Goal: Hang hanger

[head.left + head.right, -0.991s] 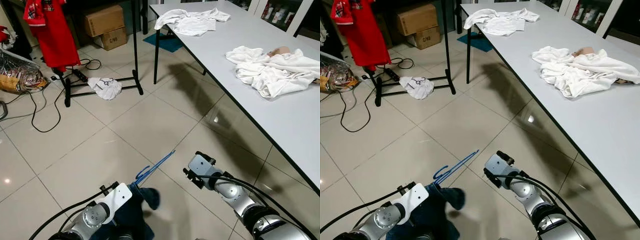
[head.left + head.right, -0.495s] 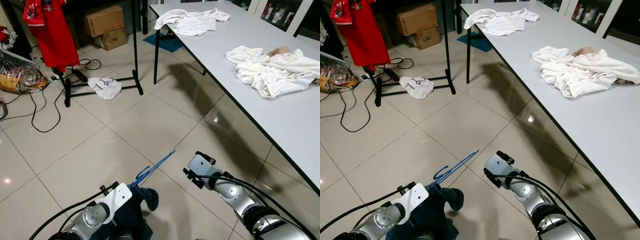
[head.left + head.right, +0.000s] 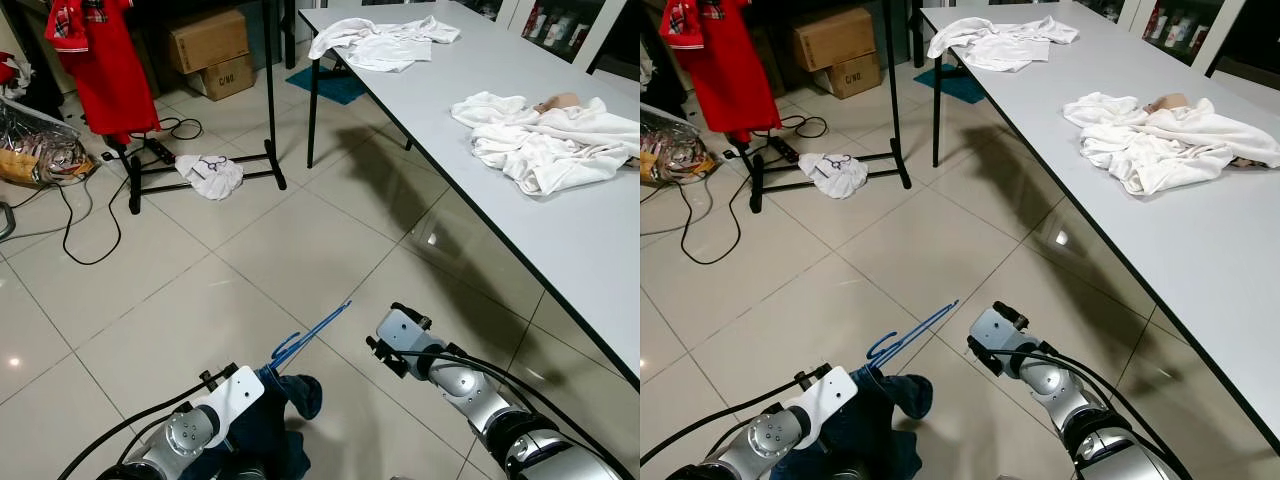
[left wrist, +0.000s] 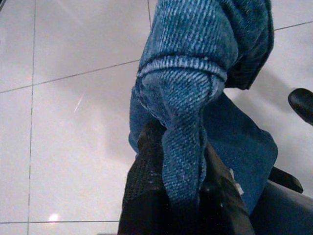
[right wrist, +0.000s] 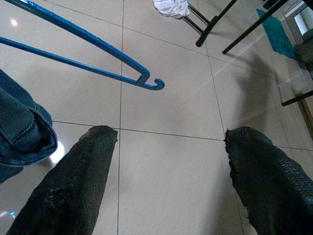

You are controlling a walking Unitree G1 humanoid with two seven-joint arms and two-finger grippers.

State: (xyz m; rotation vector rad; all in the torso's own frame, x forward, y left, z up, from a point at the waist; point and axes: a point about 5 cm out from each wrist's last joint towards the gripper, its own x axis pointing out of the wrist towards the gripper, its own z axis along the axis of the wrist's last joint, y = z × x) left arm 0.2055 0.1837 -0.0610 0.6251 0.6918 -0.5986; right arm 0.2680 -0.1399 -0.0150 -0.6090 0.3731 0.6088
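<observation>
Barely any change over the last second: denim garment point(image 4: 195, 93) on blue hanger point(image 3: 310, 337) still clenched in left gripper point(image 4: 178, 191), low over tiles. Right gripper point(image 5: 166, 186) spread, empty. Clothes rack point(image 3: 268, 95) well ahead; hanging not started.

1. The left arm is bent low at the robot's left side, its wrist housing turned downward and forward
2. The left gripper point(image 4: 181, 196) has its two black fingers point(image 4: 146, 181) pinched tight on a fold of blue denim garment point(image 4: 195, 73)
3. The right arm reaches forward and down from the robot's right side
4. The right gripper point(image 5: 168, 176) holds nothing, its fingers point(image 5: 73, 181) spread wide apart above the floor
</observation>
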